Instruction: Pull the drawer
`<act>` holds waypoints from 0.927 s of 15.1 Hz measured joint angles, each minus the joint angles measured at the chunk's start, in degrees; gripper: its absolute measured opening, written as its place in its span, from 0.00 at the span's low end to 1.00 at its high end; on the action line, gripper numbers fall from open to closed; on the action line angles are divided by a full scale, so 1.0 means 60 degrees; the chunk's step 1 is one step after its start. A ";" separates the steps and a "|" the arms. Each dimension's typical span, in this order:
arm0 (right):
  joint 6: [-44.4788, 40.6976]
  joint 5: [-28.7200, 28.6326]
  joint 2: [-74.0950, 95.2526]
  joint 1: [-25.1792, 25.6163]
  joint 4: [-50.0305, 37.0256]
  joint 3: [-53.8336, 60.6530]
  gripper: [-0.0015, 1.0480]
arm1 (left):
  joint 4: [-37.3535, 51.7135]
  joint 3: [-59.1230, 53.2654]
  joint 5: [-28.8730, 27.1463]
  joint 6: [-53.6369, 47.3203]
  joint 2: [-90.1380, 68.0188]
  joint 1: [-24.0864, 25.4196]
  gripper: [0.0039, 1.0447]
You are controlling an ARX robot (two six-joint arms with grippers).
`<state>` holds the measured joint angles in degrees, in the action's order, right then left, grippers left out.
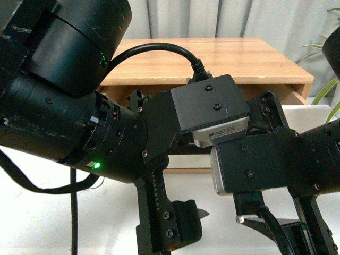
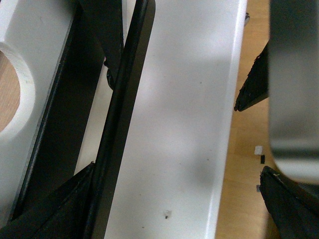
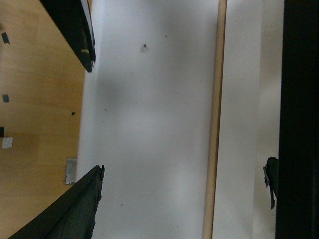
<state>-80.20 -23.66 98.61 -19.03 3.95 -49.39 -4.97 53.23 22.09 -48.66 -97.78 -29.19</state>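
The drawer's white front shows its half-round notch in the left wrist view. Its long black bar handle runs across that front. My left gripper is open. One finger lies against the handle on the notch side, the other far off over the floor. In the right wrist view the handle runs along one edge of the frame. My right gripper is also open. One fingertip sits at the bar, the other over the table.
The wooden cabinet stands on a white table, and a thin wooden strip edges its base. Beyond the table edge lies a wood floor with tape marks. Both arms crowd the front view, side by side.
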 joint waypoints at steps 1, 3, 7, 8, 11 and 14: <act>0.0135 0.0018 -0.0248 -0.0157 -0.0025 0.0262 0.94 | 0.0055 -0.0171 0.0073 0.0131 0.0138 -0.0073 0.94; 0.0259 0.0062 -0.0732 -0.0339 0.0040 0.0780 0.94 | 0.0069 -0.0510 0.0266 0.0375 0.0390 -0.0357 0.94; 0.0441 0.0040 -0.1300 -0.0510 0.0084 0.1373 0.94 | 0.0084 -0.1056 0.0321 0.0627 0.0896 -0.0623 0.94; 0.0437 0.0040 -0.1322 -0.0506 0.0036 0.1402 0.94 | 0.0084 -0.1078 0.0317 0.0641 0.0929 -0.0630 0.94; 0.0535 -0.0047 -0.1319 -0.0357 -0.0769 0.1381 0.94 | 0.0080 -0.1027 0.0342 0.0867 0.1140 -0.0579 0.94; 0.1676 -0.0674 -0.2361 0.0408 -0.0299 0.0495 0.94 | -0.0091 -0.0933 0.2138 0.2284 0.2787 -0.0022 0.94</act>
<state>-70.15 -27.70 84.44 -16.58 2.15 -46.41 -5.52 47.64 34.92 -34.96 -81.06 -29.32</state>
